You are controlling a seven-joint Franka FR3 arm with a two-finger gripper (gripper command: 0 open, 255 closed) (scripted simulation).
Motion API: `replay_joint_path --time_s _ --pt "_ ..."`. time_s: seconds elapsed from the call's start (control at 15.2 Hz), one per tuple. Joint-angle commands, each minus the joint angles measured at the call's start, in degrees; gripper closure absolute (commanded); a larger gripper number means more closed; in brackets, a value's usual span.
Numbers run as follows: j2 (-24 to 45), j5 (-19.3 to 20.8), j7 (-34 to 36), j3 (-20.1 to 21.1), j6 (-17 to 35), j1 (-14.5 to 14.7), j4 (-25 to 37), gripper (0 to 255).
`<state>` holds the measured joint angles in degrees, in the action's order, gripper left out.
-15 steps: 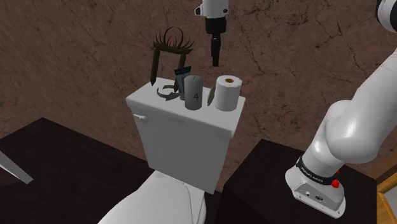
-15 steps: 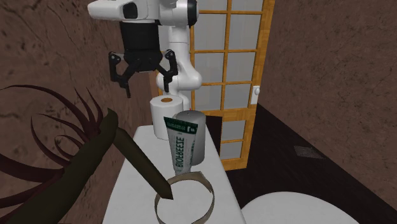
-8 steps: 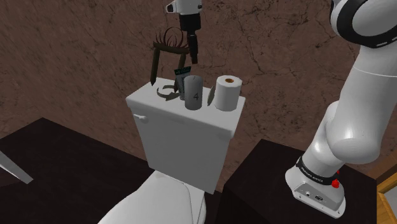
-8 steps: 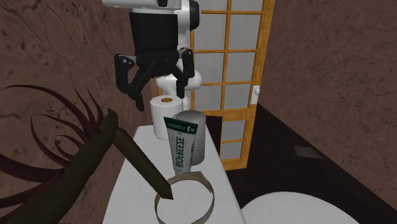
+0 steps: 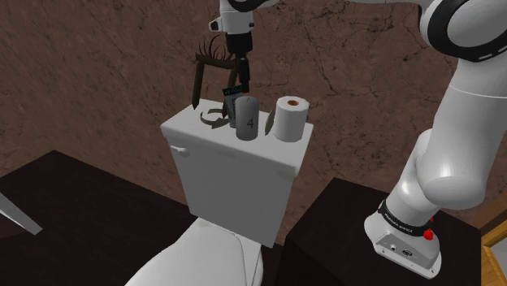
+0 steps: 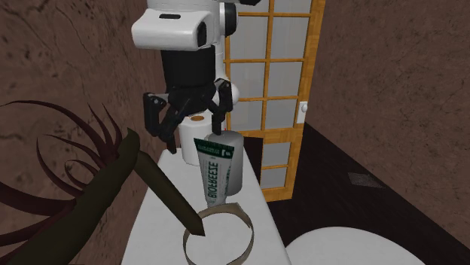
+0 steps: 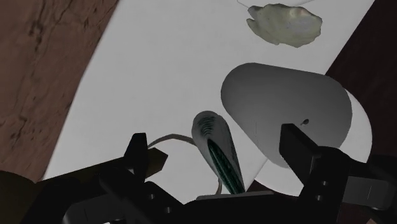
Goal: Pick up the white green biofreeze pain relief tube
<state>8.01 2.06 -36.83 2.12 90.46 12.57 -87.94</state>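
Wrist view: tube point(image 7: 219, 153) below spread tool point(image 7: 213, 133).

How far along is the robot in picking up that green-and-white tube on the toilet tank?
Done: the open claw is lined up just above the tube, with one finger to each side in the wrist view. In hand: nothing yet; the tube stands untouched on the tank beside a grey cup. Left: lower, close on the tube, lift.

I read "BIOFREEZE" running down the tube point(image 6: 214, 172) just below my end effector point(image 6: 187, 128); the can point(image 5: 246, 119) beside it shows a 4.
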Motion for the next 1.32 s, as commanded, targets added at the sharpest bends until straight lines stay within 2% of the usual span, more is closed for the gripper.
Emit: replay_joint_path --time_s 0.0,0.07,0.13,0.73,1.25 --pt "-0.14 -0.01 0.07 0.03 0.57 0.03 -0.69 0" --pt "-0.14 -0.01 0.07 0.03 0.57 0.03 -0.68 0" --pt "-0.1 -0.01 0.07 0.03 0.56 0.03 -0.63 255" --pt "-0.14 -0.01 0.07 0.03 0.57 0.03 -0.68 255" --pt "1.23 0.05 -0.08 0.05 -6.12 0.1 7.37 255"
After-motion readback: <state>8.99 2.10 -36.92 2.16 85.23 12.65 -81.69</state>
